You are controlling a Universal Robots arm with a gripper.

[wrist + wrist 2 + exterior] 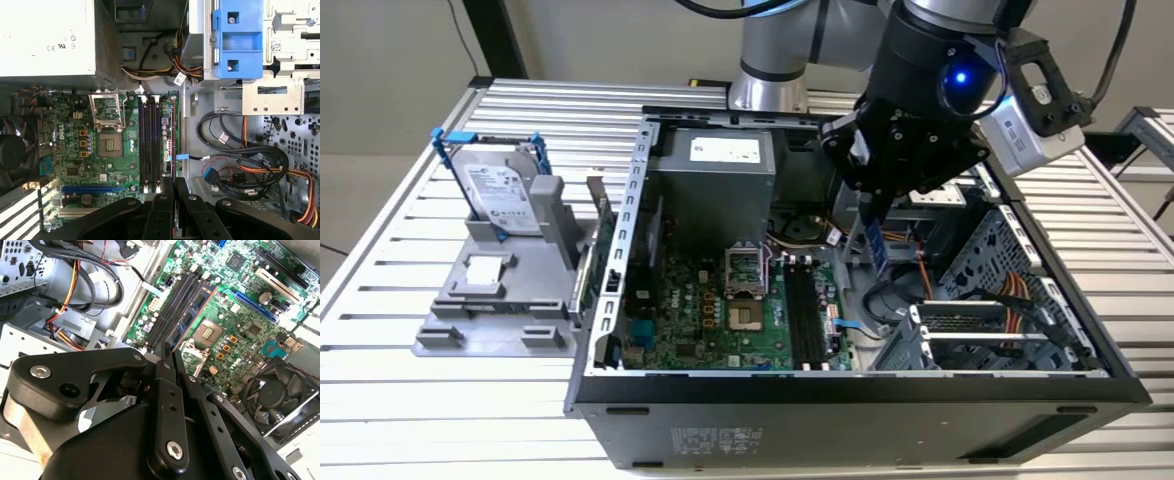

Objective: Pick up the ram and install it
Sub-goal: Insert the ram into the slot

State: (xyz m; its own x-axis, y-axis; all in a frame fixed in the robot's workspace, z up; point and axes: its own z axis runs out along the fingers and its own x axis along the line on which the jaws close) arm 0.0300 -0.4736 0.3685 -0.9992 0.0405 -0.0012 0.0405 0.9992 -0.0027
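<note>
My gripper (871, 212) hangs over the open computer case (854, 385), shut on the ram (873, 245). The ram is a thin dark board that points down toward the motherboard (707, 310). In both wrist views the fingers (162, 210) pinch its upper end and the ram (170, 145) shows nearly edge-on. It hovers just beside the long black memory slots (150, 145), on the side toward the cables, and stands above them without touching. In the second wrist view the ram (194, 310) runs parallel to the slots (172, 302).
A hard drive in a blue frame (498, 190) stands on a grey fixture (494, 310) at the exterior view's left. Inside the case are the power supply (720, 165), the CPU socket (109, 145), a fan (280, 395), a blue drive bracket (237, 37) and cable bundles (250, 170).
</note>
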